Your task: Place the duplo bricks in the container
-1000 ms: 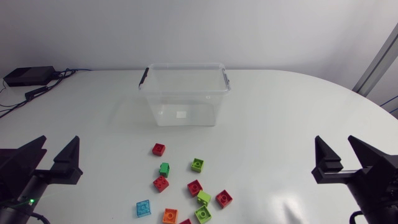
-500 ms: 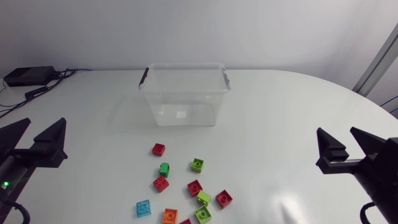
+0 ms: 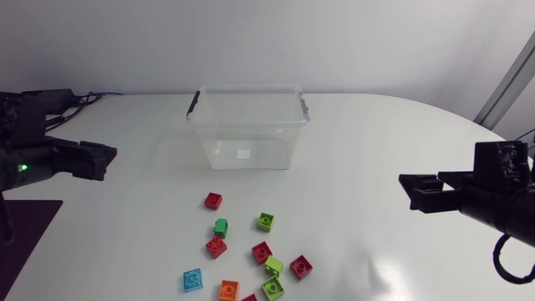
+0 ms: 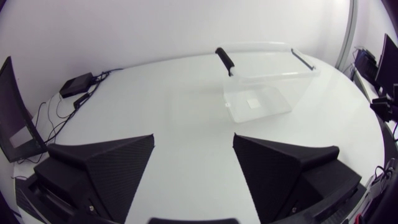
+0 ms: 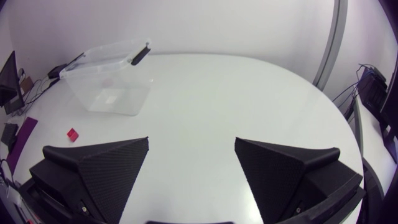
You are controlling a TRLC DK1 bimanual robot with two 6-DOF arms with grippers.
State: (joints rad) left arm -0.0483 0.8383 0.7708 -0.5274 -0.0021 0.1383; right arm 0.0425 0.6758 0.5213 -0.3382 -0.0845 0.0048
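Eleven or so duplo bricks lie loose near the tabletop's front edge, and the clear container stands empty toward the back edge. The left pincer and right pincer both gape wide and hold nothing, so I judge the first pick has not begun. Next, one pincer must come down over a brick, perhaps the red brick nearest the container.

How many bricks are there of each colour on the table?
Red bricks: 5 (one is cut off at the head view's edge)
Green bricks: 4
Blue brick: 1
Orange brick: 1
Total: 11
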